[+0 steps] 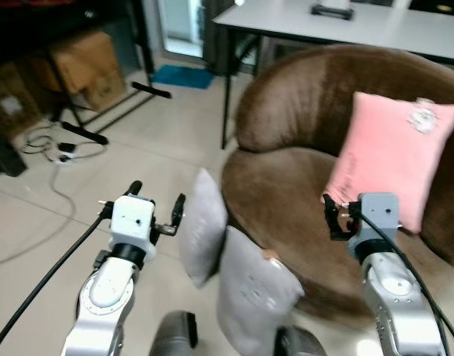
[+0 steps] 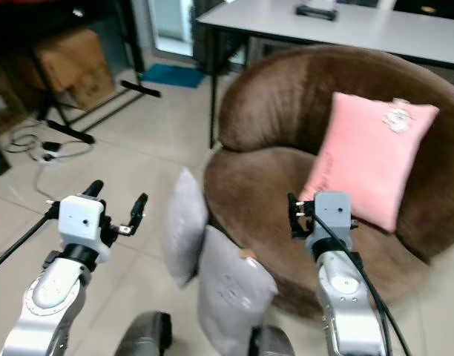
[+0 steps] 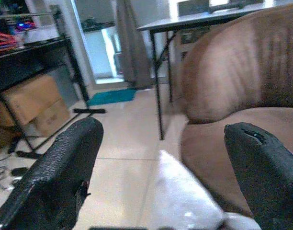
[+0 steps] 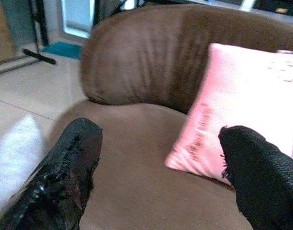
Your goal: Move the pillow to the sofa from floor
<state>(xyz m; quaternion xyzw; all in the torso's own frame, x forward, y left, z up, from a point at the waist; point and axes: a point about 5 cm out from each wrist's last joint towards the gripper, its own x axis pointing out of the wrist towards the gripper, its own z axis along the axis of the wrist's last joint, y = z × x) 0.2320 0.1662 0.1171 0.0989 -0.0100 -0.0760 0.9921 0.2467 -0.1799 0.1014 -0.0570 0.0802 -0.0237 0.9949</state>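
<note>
A: Start at the left. What is over there?

B: Cardboard boxes (image 1: 86, 67) under a dark rack, and a tangle of cables (image 1: 53, 148) on the tiled floor (image 1: 138, 163). A blue mat (image 1: 181, 76) lies further back by the doorway.

A: And the left hand?

B: The left hand (image 1: 154, 206) hangs above the floor with its two black fingers spread wide, nothing between them. It sits just left of the grey pillows.

A: Where are those pillows?

B: Two of them, both on the floor, leaning against the front left edge of the sofa (image 1: 286, 200). The upper grey pillow (image 1: 201, 230) stands on edge, nearest the left hand; the lower grey pillow (image 1: 253, 293) overlaps it and touches the sofa's front rim. In the left wrist view the pale top of a pillow (image 3: 185, 201) shows between the open fingers (image 3: 60, 167), below them.

A: What about the sofa itself?

B: Round, brown, plush. A pink pillow (image 1: 394, 152) stands propped against its backrest on the right side of the seat.

A: And the right hand?

B: The right hand (image 1: 338, 215) is over the seat, just in front of the pink pillow's lower edge. The right wrist view shows its fingers (image 4: 65, 172) parted and empty, with the pink pillow (image 4: 242, 124) ahead of them.

A: Anything behind?

B: A white table (image 1: 346, 26) with a dark object (image 1: 332, 10) on it.
</note>
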